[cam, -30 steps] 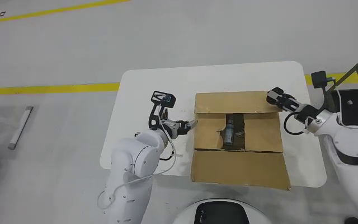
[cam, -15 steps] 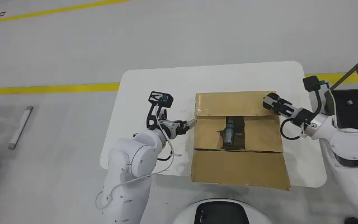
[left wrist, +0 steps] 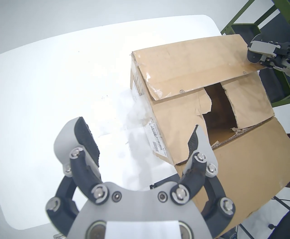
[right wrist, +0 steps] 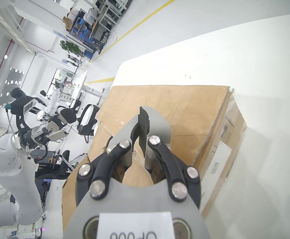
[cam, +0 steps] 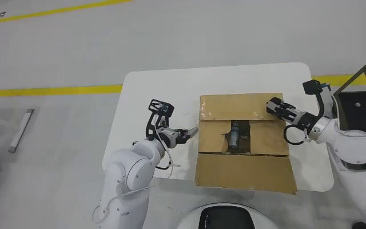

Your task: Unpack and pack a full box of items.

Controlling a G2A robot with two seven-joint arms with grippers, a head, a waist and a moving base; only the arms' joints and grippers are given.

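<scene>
The flaps hide nearly everything inside the box. Through the torn gap at its centre I can see a grey-blue bottle. At the table's 3 o'clock side, the right gripper, fingers pressed together, covers a corner of the box's 12 o'clock flap, so I can't tell whether it pinches it.

A white table with rounded corners stands on a pale grey floor. 1 yellow floor line runs off from the table's left edge, and a 2nd crosses the floor well beyond the far edge. A short grey bar lies on the floor, well apart from the left edge. Just past the right edge stands a green metal frame holding a dark tray. Far off are shelving with blue bins and a leafy plant.
</scene>
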